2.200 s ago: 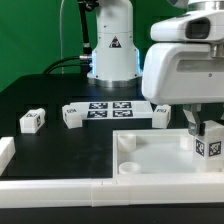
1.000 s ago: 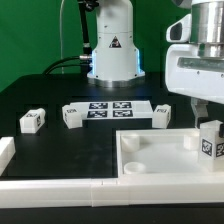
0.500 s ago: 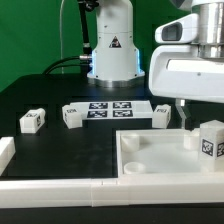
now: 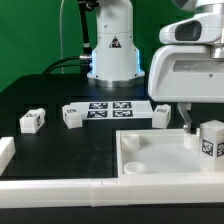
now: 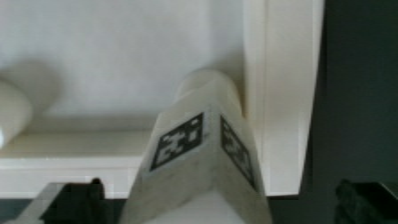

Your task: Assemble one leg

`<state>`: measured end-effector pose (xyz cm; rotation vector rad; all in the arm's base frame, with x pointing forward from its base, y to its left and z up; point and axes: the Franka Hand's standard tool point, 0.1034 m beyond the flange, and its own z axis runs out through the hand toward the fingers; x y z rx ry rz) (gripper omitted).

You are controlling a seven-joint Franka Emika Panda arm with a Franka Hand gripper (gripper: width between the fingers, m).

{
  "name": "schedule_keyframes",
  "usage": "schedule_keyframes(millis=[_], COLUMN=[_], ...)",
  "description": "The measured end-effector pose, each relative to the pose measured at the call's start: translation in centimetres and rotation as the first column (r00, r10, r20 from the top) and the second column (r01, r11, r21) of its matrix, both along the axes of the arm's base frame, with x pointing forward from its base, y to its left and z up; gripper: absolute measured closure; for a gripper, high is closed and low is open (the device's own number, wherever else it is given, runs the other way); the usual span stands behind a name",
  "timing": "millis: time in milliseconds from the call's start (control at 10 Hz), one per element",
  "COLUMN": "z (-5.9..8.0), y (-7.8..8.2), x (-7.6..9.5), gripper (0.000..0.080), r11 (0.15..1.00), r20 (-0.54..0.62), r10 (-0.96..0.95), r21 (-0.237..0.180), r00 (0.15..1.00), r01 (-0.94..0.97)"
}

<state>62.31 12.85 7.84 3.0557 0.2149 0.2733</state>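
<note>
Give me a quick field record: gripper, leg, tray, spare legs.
gripper: open, raised above the tray, holding nothing
leg: upright in the tray's corner on the exterior view's right, released
tray: white, near front edge, other sockets visible and unfilled
spare legs: three on the black table, near the marker board

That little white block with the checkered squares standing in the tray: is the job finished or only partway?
Partway, it seems. One small white tagged block stands upright in the large white square tray, near its corner. The tool hangs above beside it, apparently holding nothing. Whether the block is seated fully cannot be told. Three similar blocks lie loose on the black table.
</note>
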Motion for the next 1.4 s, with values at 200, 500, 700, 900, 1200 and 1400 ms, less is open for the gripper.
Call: schedule_keyframes(millis=[200, 500, 700, 900, 1200, 1400], z=[0.0, -0.02, -0.03, 0.05, 0.07, 0.21], y=[-0.16, -0.35, -0.38, -0.35, -0.32, -0.14], x=[0.03, 0.04, 0.04, 0.1, 0.1, 0.11], gripper=[0.015, 0.0155, 0.0311, 0.0501, 0.0501, 0.0501], r11=[0.982, 0.969, 0.969, 0.98, 1.0, 0.951], r20=[-0.014, -0.021, -0.021, -0.014, 0.004, 0.025], r10=[0.182, 0.235, 0.235, 0.187, -0.006, -0.308], r21=[-0.046, -0.068, -0.068, -0.058, -0.016, 0.041], r00=[0.983, 0.972, 0.972, 0.982, 1.0, 0.951], r01=[-0.182, -0.236, -0.236, -0.188, 0.006, 0.307])
